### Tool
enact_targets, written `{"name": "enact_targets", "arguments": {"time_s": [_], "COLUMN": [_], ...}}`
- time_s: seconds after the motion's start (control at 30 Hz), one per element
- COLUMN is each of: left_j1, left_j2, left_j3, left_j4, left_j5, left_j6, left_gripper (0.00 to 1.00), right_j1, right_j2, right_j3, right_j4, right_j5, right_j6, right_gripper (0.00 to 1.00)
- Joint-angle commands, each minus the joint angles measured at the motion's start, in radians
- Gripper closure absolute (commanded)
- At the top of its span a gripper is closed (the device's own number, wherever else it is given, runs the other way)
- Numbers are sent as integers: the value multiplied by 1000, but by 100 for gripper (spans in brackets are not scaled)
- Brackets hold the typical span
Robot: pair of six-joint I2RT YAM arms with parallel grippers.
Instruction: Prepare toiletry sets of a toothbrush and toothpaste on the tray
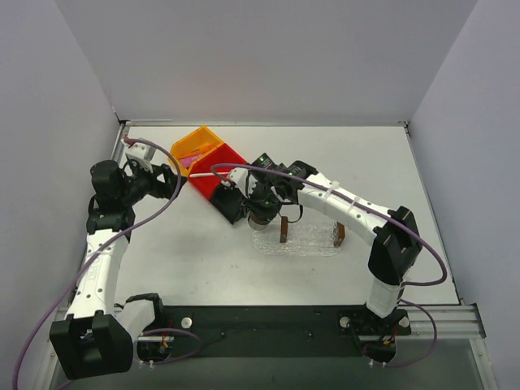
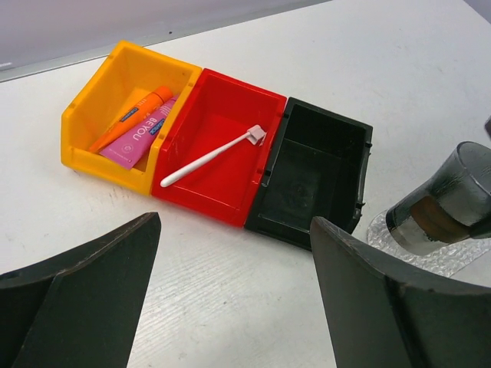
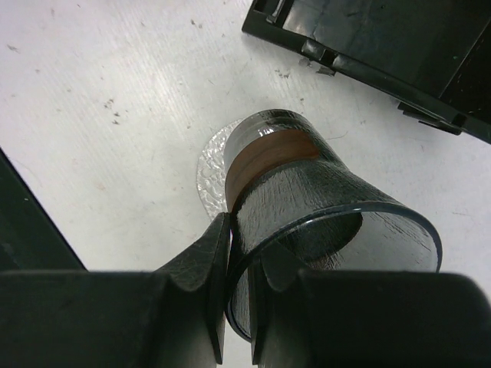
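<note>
Pinches wall of smoky, brown-banded clear cup (image 3: 307, 184) in right gripper (image 3: 239, 245), centre frame.
Holds left gripper (image 2: 236, 230) wide open, empty, along lower frame.

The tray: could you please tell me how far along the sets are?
Done: no set on the tray. In hand: right tool pinches the rim of a clear cup at the tray's end; left tool open. Left: toothbrush in red bin, toothpaste in orange bin.

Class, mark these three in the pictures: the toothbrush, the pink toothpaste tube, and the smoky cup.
toothbrush (image 2: 211, 159): left wrist view, middle of its white handle.
pink toothpaste tube (image 2: 140, 136): left wrist view, its printed face.
smoky cup (image 3: 307, 188): right wrist view, its side wall.
</note>
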Motion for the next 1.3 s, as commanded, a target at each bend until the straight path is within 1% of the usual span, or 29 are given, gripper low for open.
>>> {"name": "enact_targets", "arguments": {"time_s": [0.0,0.13,0.47,0.87,1.27], "left_j1": [23,37,54,62,66], "left_j2": [-33,-33,-32,-27,-28], "left_j3": [-8,-18,-25,-31,-44], "left_j4": [-6,-11,-20,-20,-19], "left_j5": [12,25,49,61,69], "left_j6": [38,41,41,35,41], "left_gripper": [11,11,11,11,11], "right_j1": [54,99,143,169,179], "right_j2": [0,20,45,46,65], "right_j3": [45,28,-10,-99,-119], "right_j4": [-12,-10,-4,40,57], "right_j5": [151,211,299,313,313], "right_j6": [-78,-105,-140,-156,-157], "right_gripper": [100,100,100,100,100]}}
